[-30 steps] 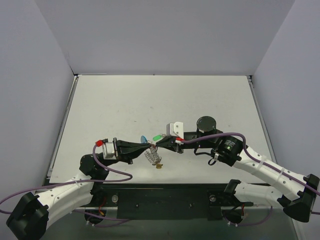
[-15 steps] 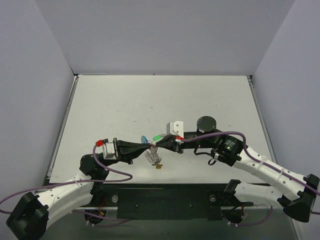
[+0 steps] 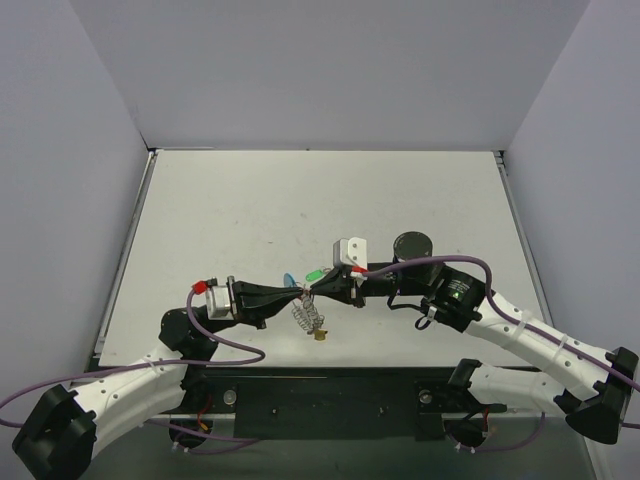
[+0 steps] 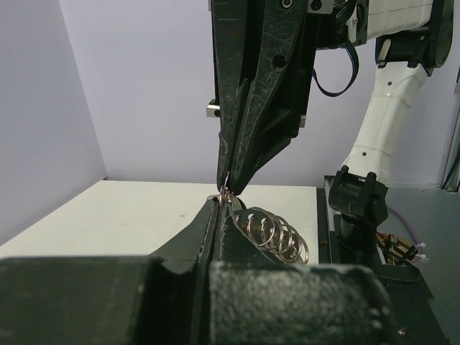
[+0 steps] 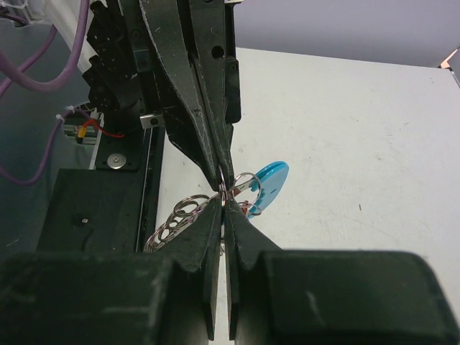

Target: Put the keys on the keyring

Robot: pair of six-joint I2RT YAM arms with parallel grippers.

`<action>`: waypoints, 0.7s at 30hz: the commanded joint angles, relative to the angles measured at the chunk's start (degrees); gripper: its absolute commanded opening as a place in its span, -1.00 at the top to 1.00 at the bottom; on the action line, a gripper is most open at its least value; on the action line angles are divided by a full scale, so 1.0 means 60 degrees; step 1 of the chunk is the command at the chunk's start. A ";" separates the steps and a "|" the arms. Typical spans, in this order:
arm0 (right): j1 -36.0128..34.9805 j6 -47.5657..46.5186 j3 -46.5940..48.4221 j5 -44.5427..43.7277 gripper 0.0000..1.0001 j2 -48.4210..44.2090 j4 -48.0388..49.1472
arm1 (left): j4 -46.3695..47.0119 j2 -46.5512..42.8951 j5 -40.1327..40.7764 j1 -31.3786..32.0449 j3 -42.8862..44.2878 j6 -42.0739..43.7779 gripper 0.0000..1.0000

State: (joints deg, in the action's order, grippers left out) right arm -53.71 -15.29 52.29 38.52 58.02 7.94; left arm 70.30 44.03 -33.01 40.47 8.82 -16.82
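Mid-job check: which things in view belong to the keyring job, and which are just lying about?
Job: keyring, its blue tag, green-tagged key.
Lying about: no loose extras visible, only the table.

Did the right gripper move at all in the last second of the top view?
Yes, slightly. The wrist end of the right gripper now sits a little farther from the near edge of the table; its tip barely shifted.
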 commanded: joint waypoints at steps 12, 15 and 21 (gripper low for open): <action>-0.0057 0.0512 0.0367 0.0538 1.00 0.0144 0.0800 | -0.2048 -0.0893 -0.0035 0.0272 0.0742 0.1177 1.00; -0.0086 0.0527 0.0381 0.0523 1.00 0.0159 0.0741 | -0.2093 -0.0908 -0.0049 0.0272 0.0757 0.1177 1.00; -0.0174 0.0351 0.0454 0.0450 1.00 0.0232 0.0492 | -0.2474 -0.0996 0.0082 0.0272 0.0903 0.1177 1.00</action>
State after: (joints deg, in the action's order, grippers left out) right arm -53.76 -13.28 52.29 39.53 58.94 7.92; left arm 56.23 38.85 -33.30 41.65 10.55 -10.83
